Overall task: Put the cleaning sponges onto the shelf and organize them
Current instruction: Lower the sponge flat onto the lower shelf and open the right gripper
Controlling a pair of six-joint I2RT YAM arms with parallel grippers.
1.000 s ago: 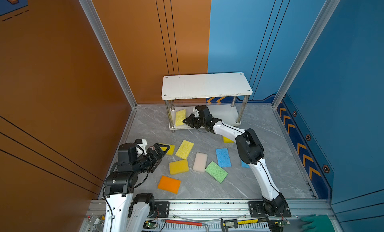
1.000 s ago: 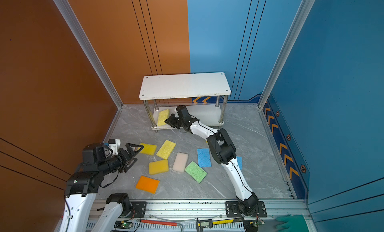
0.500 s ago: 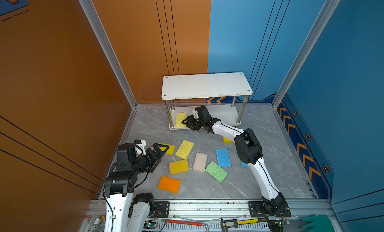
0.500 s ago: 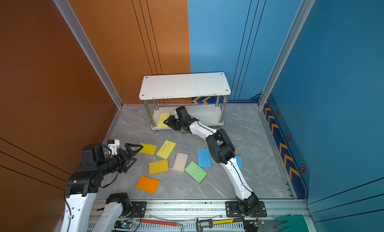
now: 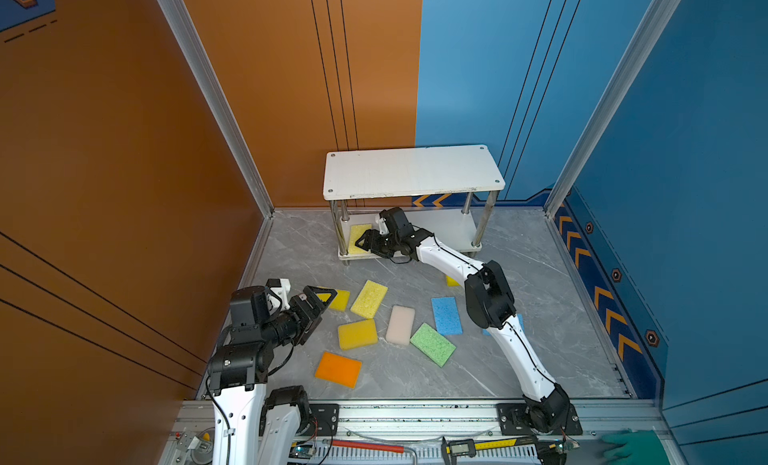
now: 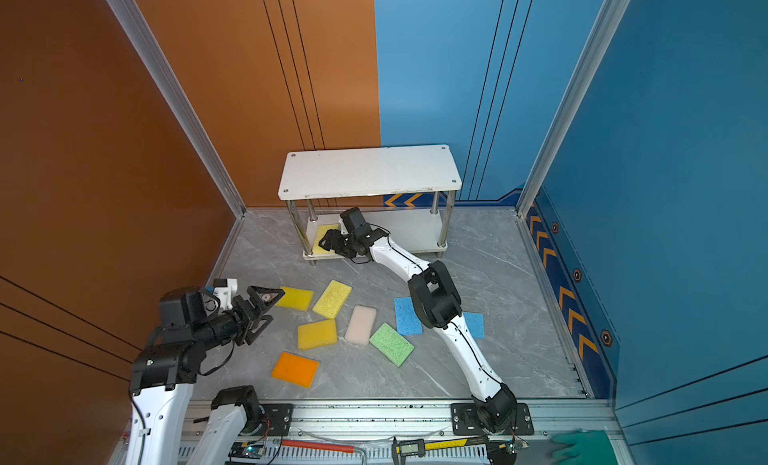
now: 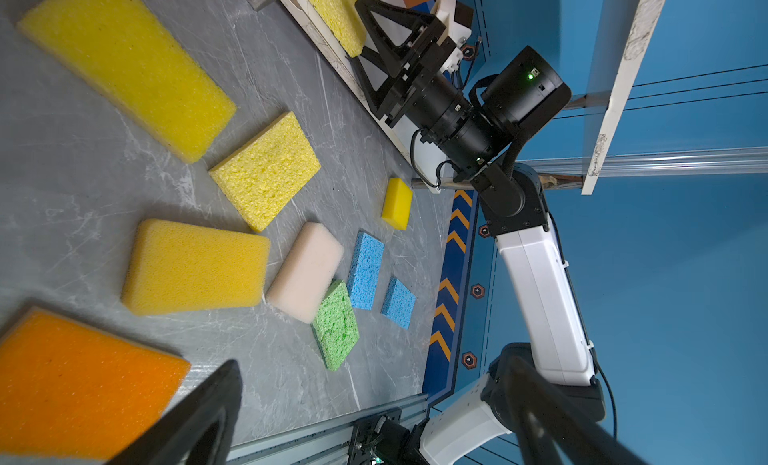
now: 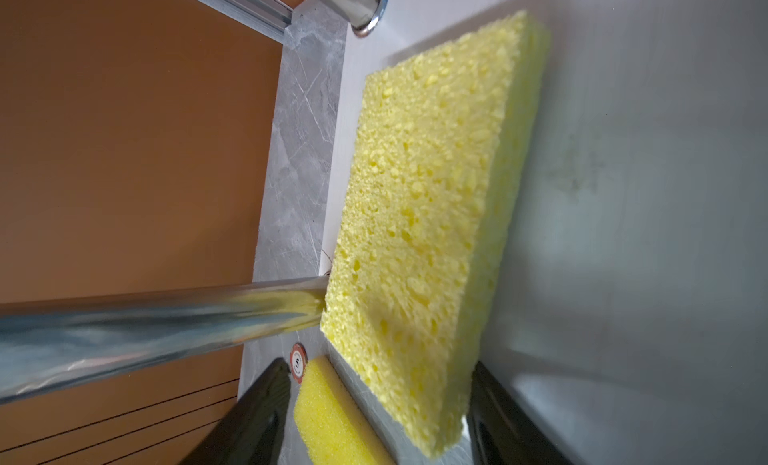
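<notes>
My right claw [image 5: 365, 244] reaches under the top board of the shelf [image 5: 411, 172], its jaws standing apart on either side of the pale yellow sponge [image 8: 424, 217], which lies flat on the lower board [image 5: 440, 230] at its left end, one corner hard by the front post [image 8: 166, 317]. I see a gap on at least 1 side, so I judge the sponge is lying on the board under its own weight and not in my grip. I put it at the very end, I think, to leave the rest of the board free for a row. My left claw [image 5: 322, 311] hangs spread wide and empty above the floor, tips toward the smooth yellow sponge [image 5: 338, 299], ready to take the pieces on its own side. The other 9 lie on the floor: a porous yellow [image 5: 369, 298], a deeper yellow [image 5: 357, 334], the beige [image 5: 400, 325], the green [image 5: 432, 344], the orange [image 5: 338, 369], a blue [image 5: 446, 316], a second blue [image 7: 398, 303] and a small yellow [image 7: 397, 209] under my right arm. Backing out, I must mind that post and not drag the sponge.
</notes>
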